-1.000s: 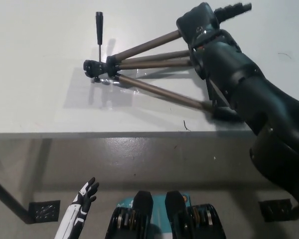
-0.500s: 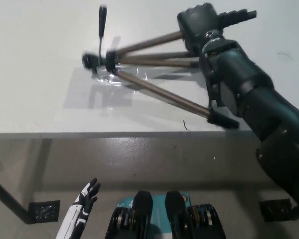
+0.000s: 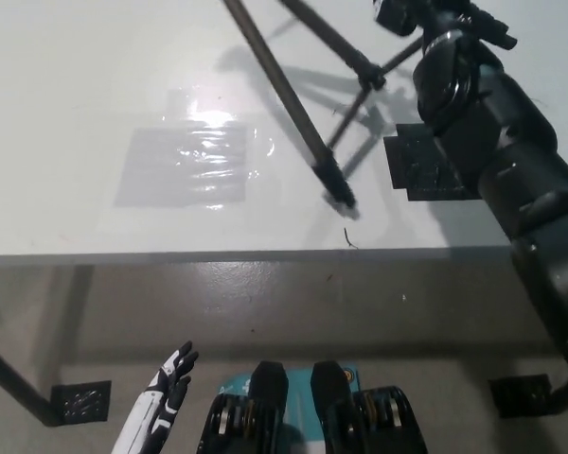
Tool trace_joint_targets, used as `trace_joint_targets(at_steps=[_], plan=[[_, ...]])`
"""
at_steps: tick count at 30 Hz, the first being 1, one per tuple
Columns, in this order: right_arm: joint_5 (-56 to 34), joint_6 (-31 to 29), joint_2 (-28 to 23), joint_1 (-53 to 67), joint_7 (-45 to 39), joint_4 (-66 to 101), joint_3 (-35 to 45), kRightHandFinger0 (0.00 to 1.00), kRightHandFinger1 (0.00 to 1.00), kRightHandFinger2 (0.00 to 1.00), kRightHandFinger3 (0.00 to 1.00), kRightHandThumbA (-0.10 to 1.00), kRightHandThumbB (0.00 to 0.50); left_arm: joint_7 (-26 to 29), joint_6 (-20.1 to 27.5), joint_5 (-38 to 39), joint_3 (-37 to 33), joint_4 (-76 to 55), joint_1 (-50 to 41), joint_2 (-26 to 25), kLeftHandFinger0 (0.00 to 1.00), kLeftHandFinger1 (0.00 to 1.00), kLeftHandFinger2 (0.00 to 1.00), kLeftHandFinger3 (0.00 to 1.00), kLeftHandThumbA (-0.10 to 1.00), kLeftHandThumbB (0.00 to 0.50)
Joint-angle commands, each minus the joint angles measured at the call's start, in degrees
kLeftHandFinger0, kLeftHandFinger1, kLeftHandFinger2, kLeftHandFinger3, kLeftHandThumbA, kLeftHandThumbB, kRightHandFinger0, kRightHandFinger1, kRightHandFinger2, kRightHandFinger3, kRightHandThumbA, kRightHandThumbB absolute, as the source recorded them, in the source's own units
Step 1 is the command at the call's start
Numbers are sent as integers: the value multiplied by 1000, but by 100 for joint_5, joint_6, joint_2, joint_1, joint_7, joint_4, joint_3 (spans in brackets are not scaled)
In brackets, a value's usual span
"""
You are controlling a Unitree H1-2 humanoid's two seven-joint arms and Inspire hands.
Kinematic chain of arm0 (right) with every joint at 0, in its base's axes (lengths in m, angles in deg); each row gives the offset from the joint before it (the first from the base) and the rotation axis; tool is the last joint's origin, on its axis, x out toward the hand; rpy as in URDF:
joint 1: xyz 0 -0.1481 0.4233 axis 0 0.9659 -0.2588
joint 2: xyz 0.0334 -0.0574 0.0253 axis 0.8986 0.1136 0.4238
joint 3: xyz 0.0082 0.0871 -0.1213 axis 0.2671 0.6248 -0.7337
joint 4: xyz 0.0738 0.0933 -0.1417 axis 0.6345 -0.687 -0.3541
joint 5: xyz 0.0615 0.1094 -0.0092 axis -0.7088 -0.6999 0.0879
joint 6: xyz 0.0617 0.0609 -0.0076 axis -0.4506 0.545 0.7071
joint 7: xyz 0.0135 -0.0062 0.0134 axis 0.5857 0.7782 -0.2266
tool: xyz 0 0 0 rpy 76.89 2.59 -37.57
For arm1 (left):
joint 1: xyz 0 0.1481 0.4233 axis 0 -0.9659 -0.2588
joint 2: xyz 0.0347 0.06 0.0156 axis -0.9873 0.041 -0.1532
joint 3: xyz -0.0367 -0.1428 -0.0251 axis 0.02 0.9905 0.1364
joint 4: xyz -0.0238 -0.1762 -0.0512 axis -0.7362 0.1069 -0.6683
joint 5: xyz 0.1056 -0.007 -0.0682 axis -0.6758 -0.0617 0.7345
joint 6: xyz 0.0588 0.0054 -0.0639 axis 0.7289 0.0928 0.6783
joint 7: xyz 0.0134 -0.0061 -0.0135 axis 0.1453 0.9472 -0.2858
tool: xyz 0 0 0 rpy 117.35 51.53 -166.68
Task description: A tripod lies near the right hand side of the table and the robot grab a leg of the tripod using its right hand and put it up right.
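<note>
Tripod [image 3: 284,90] far right on table [image 3: 76,95], raised, near foot down. Right hand [image 3: 426,14] grips a leg. Left hand [image 3: 166,392] idle, fingers apart. Next: plant remaining feet, then release.

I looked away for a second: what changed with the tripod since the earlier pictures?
The right hand has swung the tripod up from lying flat; its head is now out of view and a foot rests near the table edge. The left hand stayed low, open.
</note>
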Motion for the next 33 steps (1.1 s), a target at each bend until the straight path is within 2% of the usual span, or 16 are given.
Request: trace_joint_targets(at_steps=[1,4,5,6,7,10,13,16,18,19,25,26,27,28,29,33], plan=[[-1067,-405,31,-808,778,338,778,0,147,571,613,-100,120,-74,130,-112,-30,-285,-74,-106,1000,1000,1000,1000,1000,415],[-1144,-551,113,-634,953,330,1032,0,120,550,595,-100,123,-60,226,-102,-30,-224,-85,-99,1000,1000,1000,1000,1000,410],[-1198,-613,155,-556,1034,313,1118,0,76,492,527,-100,127,-46,243,-108,-25,-219,-94,-95,1000,1000,1000,1000,1000,410],[-1310,-730,177,-475,978,305,1233,0,10,421,433,-100,107,-46,242,-102,-24,-219,-95,-95,1000,1000,1000,1000,1000,412],[-1423,-832,199,-403,884,299,1341,0,0,397,378,-100,96,-46,241,-92,-28,-222,-118,-85,1000,1000,1000,1000,1000,414],[-1490,-1007,294,-160,1061,233,1471,0,0,366,332,-100,114,-29,299,-143,-44,-199,-150,-84,1000,1000,1000,1000,1000,407],[-1563,-1187,402,105,1158,165,1503,0,0,372,406,-100,102,-31,321,-148,-53,-185,-167,-77,1000,1000,1000,1000,1000,416],[-1647,-1252,504,326,1222,108,1519,0,6,417,490,-100,133,-27,266,-117,-54,-208,-189,-33,1000,1000,1000,1000,1000,431],[-1658,-1303,557,502,1300,64,1467,0,0,400,461,-100,144,-12,250,-144,-70,-247,-226,-7,1000,1000,1000,1000,1000,428],[-1642,-1285,597,610,1343,27,1423,0,2,391,414,-100,131,18,287,-167,-69,-222,-232,13,1000,1000,1000,1000,1000,424],[-1663,-1480,691,931,1454,-38,1260,0,4,406,391,-100,116,-16,385,-106,-88,-195,-270,16,1000,1000,1000,1000,1000,414],[-1685,-1517,724,1001,1475,-50,1253,0,1,296,301,-100,133,-32,378,-74,-88,-192,-272,17,1000,1000,1000,1000,1000,422],[-1702,-1596,809,1175,1555,-74,1248,0,0,326,360,-100,103,-48,357,-39,-90,-196,-275,23,1000,1000,1000,1000,1000,426],[-1706,-1637,863,1277,1636,-89,1229,0,0,385,444,-100,92,-38,341,-58,-90,-208,-274,32,1000,1000,1000,1000,1000,428],[-1715,-1642,863,1277,1642,-92,1218,0,0,405,476,-100,90,-38,341,-58,-90,-208,-274,32,1000,1000,1000,1000,1000,429],[-1894,-1720,990,1543,1508,-137,1277,0,6,431,513,-100,61,-40,431,-83,-106,-182,-260,20,1000,1000,1000,1000,1000,430]])
